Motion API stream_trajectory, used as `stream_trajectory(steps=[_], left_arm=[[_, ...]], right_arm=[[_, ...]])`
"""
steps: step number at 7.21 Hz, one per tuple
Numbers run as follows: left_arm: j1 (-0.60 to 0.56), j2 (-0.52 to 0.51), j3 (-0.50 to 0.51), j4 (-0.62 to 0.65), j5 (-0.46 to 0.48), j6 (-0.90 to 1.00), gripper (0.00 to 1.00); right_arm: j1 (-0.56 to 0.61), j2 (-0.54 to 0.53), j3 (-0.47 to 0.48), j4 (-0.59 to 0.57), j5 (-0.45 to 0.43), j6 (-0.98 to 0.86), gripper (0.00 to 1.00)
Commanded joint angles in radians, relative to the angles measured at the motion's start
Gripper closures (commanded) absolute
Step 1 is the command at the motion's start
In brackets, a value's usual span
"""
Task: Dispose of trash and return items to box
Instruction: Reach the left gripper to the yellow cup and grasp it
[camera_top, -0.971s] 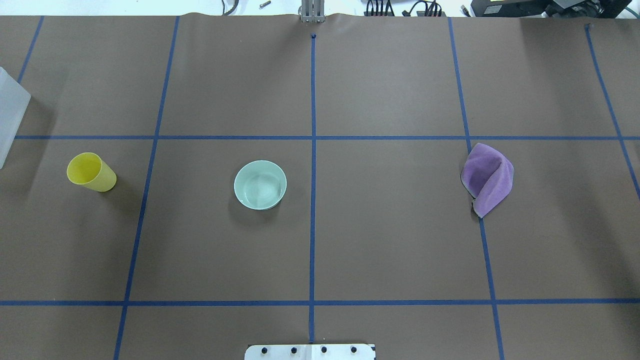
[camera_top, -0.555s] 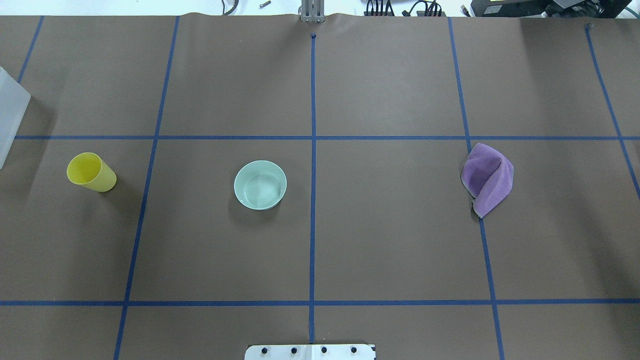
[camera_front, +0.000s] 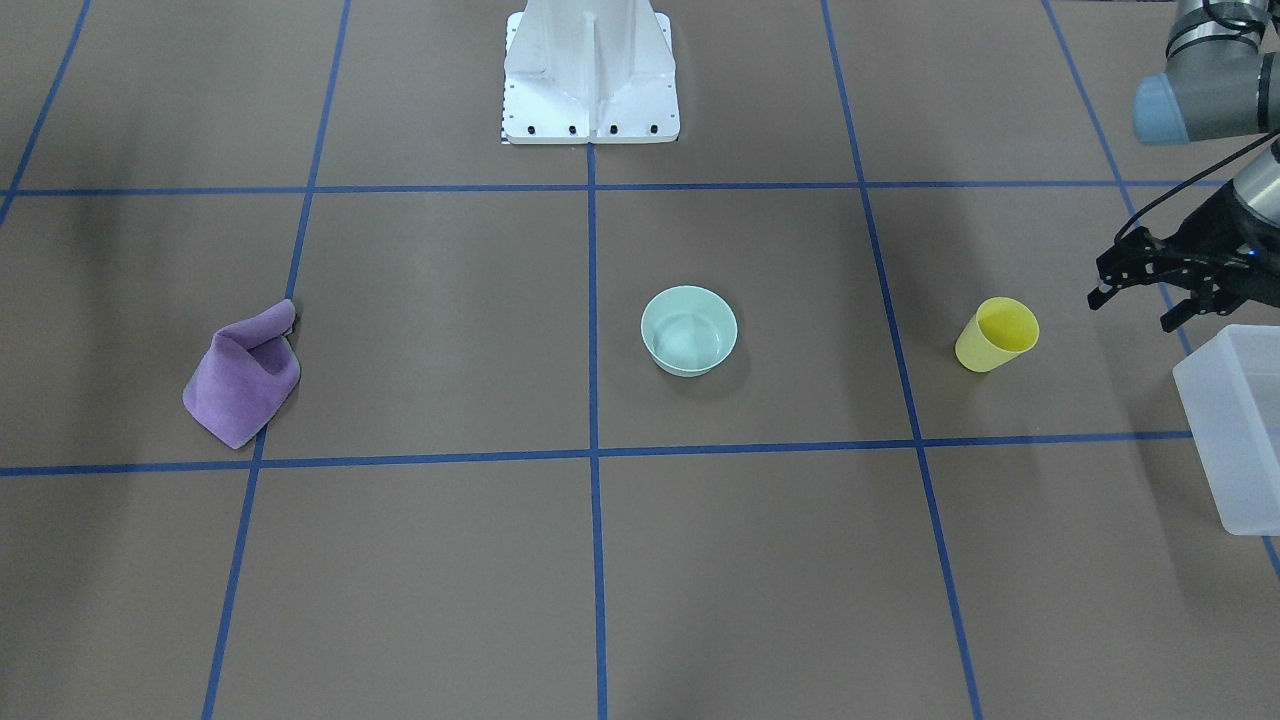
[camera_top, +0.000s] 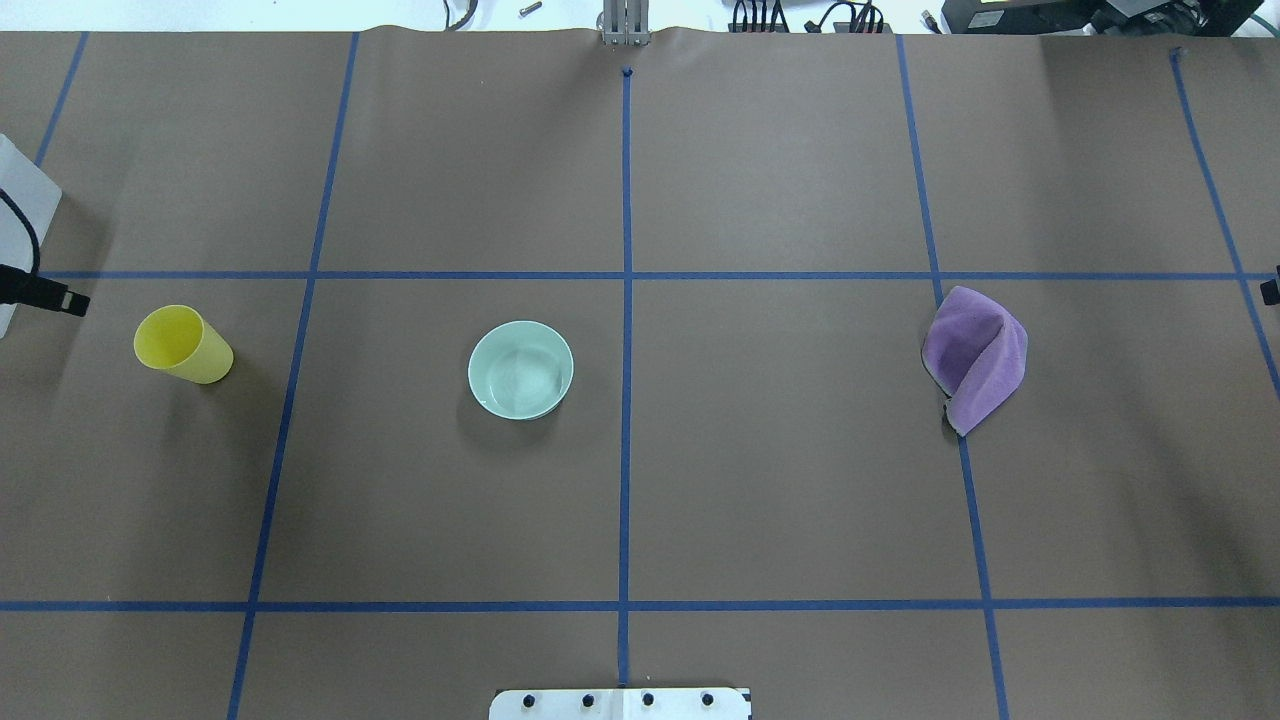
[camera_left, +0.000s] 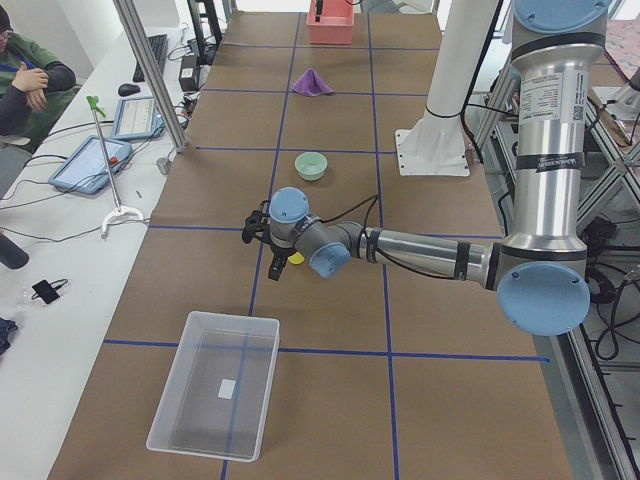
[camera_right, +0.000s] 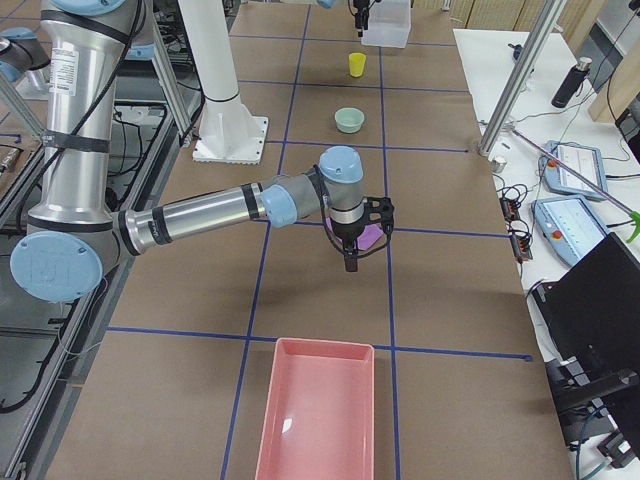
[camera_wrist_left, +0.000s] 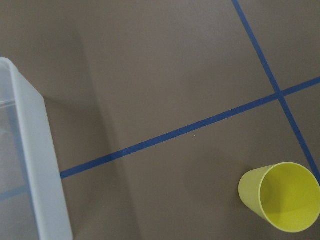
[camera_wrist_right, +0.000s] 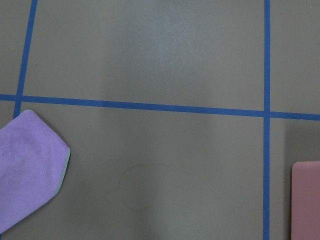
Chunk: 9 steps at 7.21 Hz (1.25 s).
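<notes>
The table (camera_top: 780, 480) is covered in brown paper gridded with blue tape. Read from the robot's left end outward. The box (camera_left: 215, 395) lies nearest. It is cut off overhead, and its white base label is unreadable. The left gripper (camera_front: 1132, 310) hovers with fingers spread and empty, near the upright cup (camera_front: 995, 335). The bowl (camera_front: 689, 330) sits mid-table, with the purple cloth (camera_top: 975, 355) beyond it. Only the side and right wrist views show the pink bin (camera_right: 318, 415). You cannot tell the finger spacing of the right gripper (camera_right: 352, 260).
</notes>
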Motion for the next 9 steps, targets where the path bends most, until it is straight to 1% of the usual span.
stream_trajectory(steps=[1, 2, 3, 4, 6, 8, 9], left_arm=[[0.096, -0.011, 0.016, -0.073, 0.065, -0.165, 0.03], [0.108, -0.012, 0.019, -0.076, 0.071, -0.168, 0.05], [0.13, -0.012, 0.039, -0.081, 0.123, -0.176, 0.18], [0.147, -0.015, 0.062, -0.105, 0.144, -0.179, 0.38], [0.161, -0.03, 0.065, -0.154, 0.142, -0.234, 1.0], [0.161, -0.032, 0.041, -0.164, 0.129, -0.233, 1.0], [0.158, -0.028, 0.034, -0.159, 0.053, -0.23, 1.0]], right_arm=[[-0.007, -0.001, 0.0, 0.007, -0.002, 0.009, 0.0], [-0.007, -0.001, -0.002, 0.007, -0.007, 0.009, 0.0], [-0.011, -0.001, -0.006, 0.008, -0.02, 0.007, 0.0], [-0.011, -0.001, -0.008, 0.008, -0.02, 0.007, 0.0], [-0.013, -0.001, -0.008, 0.008, -0.02, 0.007, 0.0], [-0.013, -0.003, -0.008, 0.008, -0.02, 0.007, 0.0], [-0.013, -0.004, -0.008, 0.008, -0.02, 0.007, 0.0]])
